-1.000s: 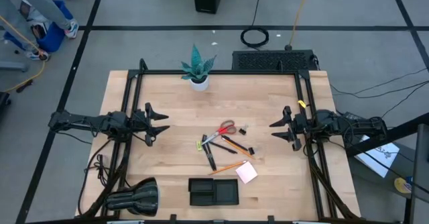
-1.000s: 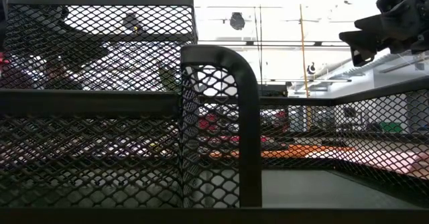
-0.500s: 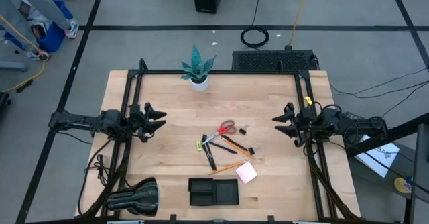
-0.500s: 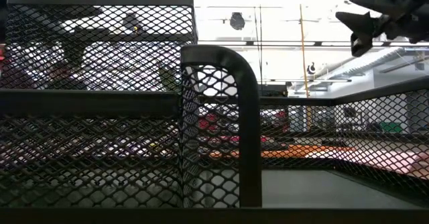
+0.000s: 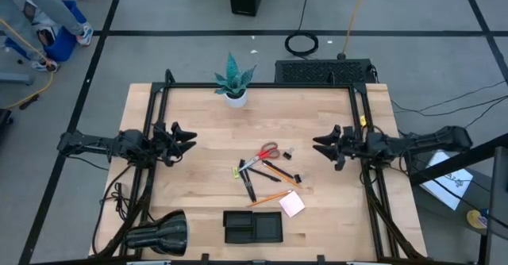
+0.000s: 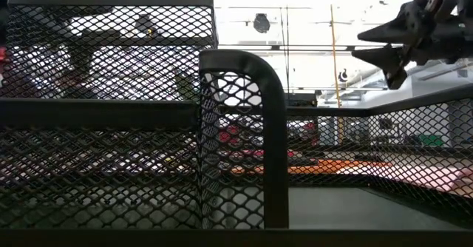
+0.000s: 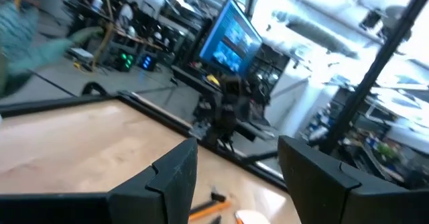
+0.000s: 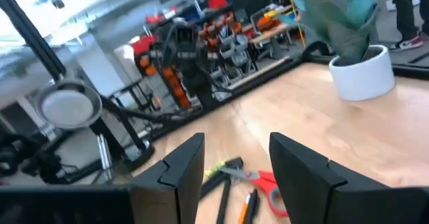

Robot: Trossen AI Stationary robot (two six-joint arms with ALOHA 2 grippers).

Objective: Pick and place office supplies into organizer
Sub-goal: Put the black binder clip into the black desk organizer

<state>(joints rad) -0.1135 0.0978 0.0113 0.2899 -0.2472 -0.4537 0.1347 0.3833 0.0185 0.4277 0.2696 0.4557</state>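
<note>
The office supplies lie in a loose heap at the table's middle: red-handled scissors [image 5: 268, 151], black pens [image 5: 250, 182], orange pencils [image 5: 274, 195], a pale note pad [image 5: 292, 204], a yellow piece [image 5: 237, 171] and a tiny clip [image 5: 287, 151]. The organizer [image 5: 252, 226], a flat black mesh tray, stands near the front edge and fills the low view's foreground [image 6: 148, 129]. My left gripper [image 5: 190, 141] hovers open at the left side. My right gripper [image 5: 317, 144] hovers open to the right of the heap, pointing level at it. Both are empty.
A potted teal plant [image 5: 234, 82] stands at the far edge. A black rounded cylinder [image 5: 159, 233] lies at the near left corner. Black frame rails [image 5: 151, 114] run along the table's sides. Bare wood lies between each gripper and the heap.
My right gripper has come in from the right edge toward the heap, sinking a little and rolling at the wrist. My left gripper has rolled about its own axis and tipped up slightly, staying in place. The supplies have not moved.
</note>
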